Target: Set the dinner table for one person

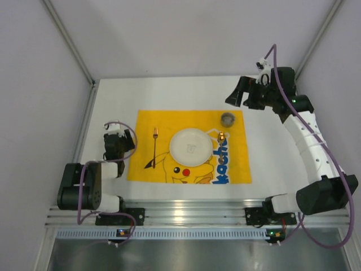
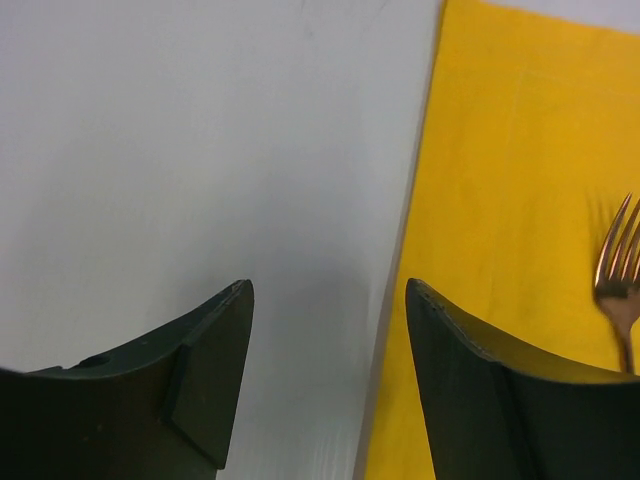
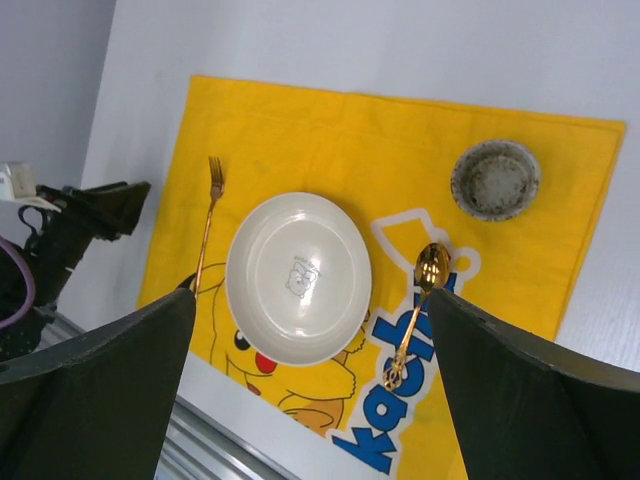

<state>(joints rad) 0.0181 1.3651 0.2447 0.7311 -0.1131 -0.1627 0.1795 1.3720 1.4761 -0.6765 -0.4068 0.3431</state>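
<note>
A cloth is lying on the dinner table. A plate is sitting at its middle, a fork lying just left of it, a spoon just right, and a small bowl sitting behind the spoon

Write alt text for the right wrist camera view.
A white plate sits on a yellow cartoon-print cloth on a white table, fork to its left, gold spoon to its right, small grey bowl above the spoon. Dark open jaws frame the lower corners.
</note>
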